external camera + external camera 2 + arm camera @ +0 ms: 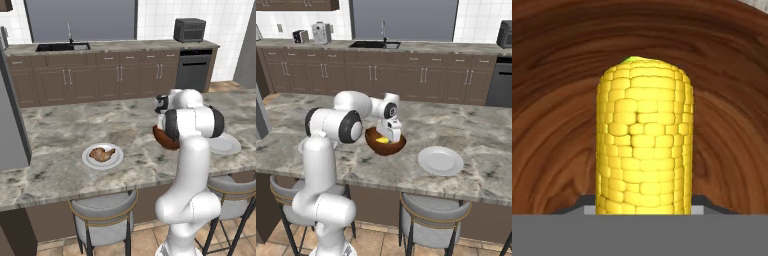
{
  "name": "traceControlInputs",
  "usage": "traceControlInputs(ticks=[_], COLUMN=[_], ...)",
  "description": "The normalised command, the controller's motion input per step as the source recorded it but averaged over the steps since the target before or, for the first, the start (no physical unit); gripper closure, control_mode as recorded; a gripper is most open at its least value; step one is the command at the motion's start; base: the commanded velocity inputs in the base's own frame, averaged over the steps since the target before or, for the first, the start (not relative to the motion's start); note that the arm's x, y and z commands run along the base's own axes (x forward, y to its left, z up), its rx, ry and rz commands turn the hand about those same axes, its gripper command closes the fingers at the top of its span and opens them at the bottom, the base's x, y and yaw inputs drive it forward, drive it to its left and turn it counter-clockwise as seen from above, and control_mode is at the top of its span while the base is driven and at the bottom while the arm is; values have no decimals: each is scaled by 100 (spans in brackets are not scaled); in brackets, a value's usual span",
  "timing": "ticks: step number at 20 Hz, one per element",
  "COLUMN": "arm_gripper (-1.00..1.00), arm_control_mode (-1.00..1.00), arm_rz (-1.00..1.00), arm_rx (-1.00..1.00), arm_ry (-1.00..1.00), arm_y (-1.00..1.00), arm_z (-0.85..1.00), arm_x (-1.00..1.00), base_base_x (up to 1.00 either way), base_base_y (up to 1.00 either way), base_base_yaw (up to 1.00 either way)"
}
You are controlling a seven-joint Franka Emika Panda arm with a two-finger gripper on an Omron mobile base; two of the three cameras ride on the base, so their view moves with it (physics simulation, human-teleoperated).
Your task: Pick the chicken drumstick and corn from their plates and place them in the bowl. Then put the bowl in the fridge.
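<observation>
My gripper [387, 137] reaches down into the reddish-brown bowl [387, 146], which stands on the marble island in front of the arm. It is shut on the yellow corn [644, 145], and the cob stands against the bowl's wooden inside [557, 125]. In the right base view the corn [383, 140] shows low in the bowl. The chicken drumstick [102, 153] lies on a white plate [88, 161] to the bowl's left. The other plate [440, 161] lies bare on the bowl's right. In the left base view my arm hides most of the bowl [161, 139].
Two stools [102, 212] stand under the island's near edge. Cabinets with a sink [62, 47] and a dark oven [190, 30] run along the back wall. A tall grey slab [10, 125] stands at the left edge; I cannot tell whether it is the fridge.
</observation>
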Motion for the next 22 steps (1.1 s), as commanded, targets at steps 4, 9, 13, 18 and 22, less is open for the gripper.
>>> traceControlInputs(ticks=[4, 9, 13, 18, 22], arm_gripper=[100, -100, -100, -100, -100], arm_control_mode=[-100, -100, -100, -100, -100], arm_rz=[0, 0, 0, 0, 0], arm_rx=[11, 3, -1, -11, -18], arm_ry=[-10, -18, -22, -27, -22], arm_y=[17, 20, 19, 14, 12], arm_z=[-6, 5, 20, 29, 40], arm_x=[-29, -31, -27, -18, -19], base_base_x=[0, 0, 0, 0, 0], base_base_y=[0, 0, 0, 0, 0], base_base_yaw=[0, 0, 0, 0, 0])
